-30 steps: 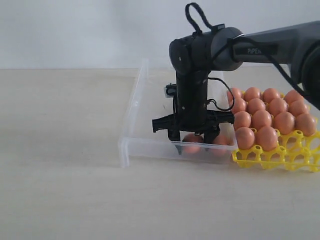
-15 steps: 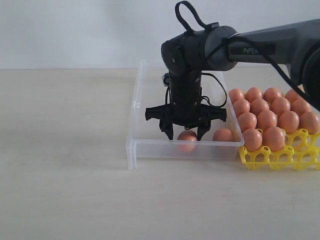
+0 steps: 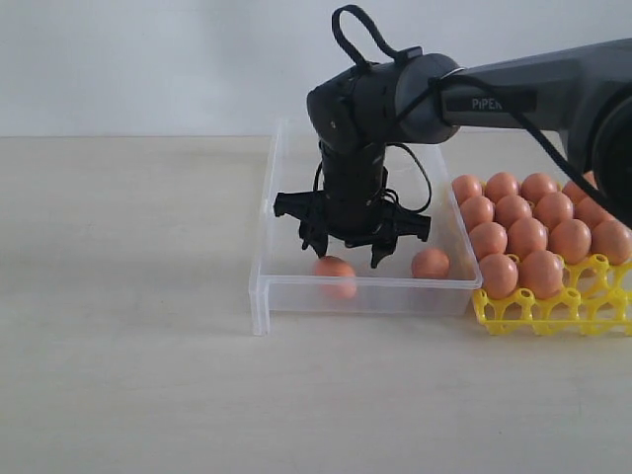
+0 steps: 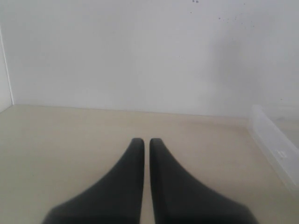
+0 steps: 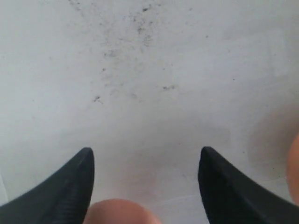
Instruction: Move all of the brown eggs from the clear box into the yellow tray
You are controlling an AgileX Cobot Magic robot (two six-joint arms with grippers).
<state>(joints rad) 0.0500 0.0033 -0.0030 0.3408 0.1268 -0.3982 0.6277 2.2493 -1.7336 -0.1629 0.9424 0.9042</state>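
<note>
Now R gripper [image 3: 348, 253] is hovering, jaws spread, over brown egg [image 3: 334, 268] in clear box [image 3: 267, 212]. Egg sitting at its 7 o'clock, so needing centring before dropping; yellow tray [image 3: 553, 314] waiting at box's 3 o'clock. L gripper [image 4: 142, 142] jaws pressing together.

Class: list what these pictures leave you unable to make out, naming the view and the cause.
- Yellow tray: exterior view, cut off by the picture's right edge.
- Clear box floor behind the right pincer: exterior view, the arm hides it.
- Nearest egg: right wrist view, cut by the edge, blurred.
- Left pincer: absent from the exterior view.
</note>
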